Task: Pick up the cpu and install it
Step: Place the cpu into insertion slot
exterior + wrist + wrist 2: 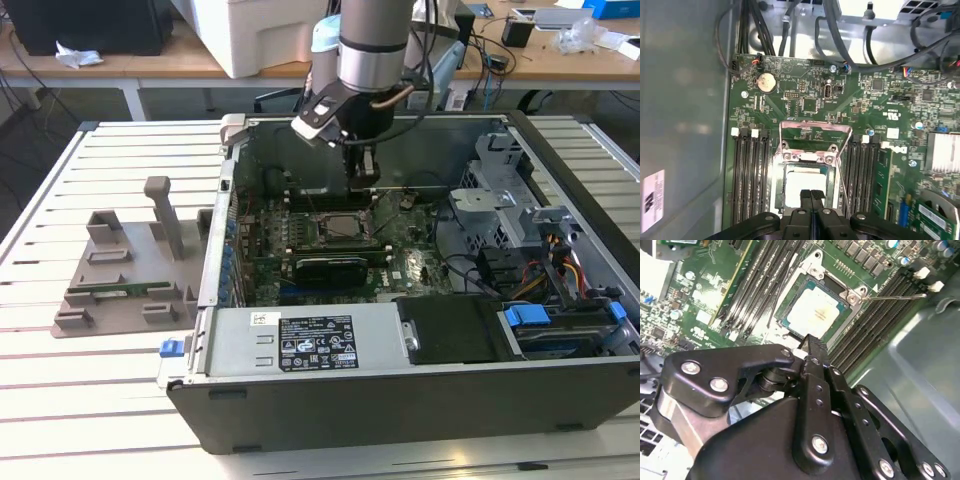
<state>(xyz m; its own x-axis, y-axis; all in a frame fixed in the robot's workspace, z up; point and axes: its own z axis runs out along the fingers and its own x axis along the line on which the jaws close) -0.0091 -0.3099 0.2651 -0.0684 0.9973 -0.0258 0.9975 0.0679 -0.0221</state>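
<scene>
The cpu (815,312), a small square chip with a pale metal top, lies flat in the socket on the green motherboard (810,105) inside the open computer case (400,400). It also shows in the first wrist view as cpu (802,182) and in the exterior view as cpu (345,223). My gripper (811,194) hangs just above the chip's near edge, fingers pressed together with nothing between them. The socket's metal load plate (815,131) stands raised. In the exterior view the gripper (362,182) reaches down into the case over the socket.
Black memory slots (747,175) flank the socket on both sides. A green memory module stands in a slot beside it. The power supply (310,340) and drive cage (500,170) crowd the case. A grey moulded tray (120,270) stands on the slatted table at the exterior view's left.
</scene>
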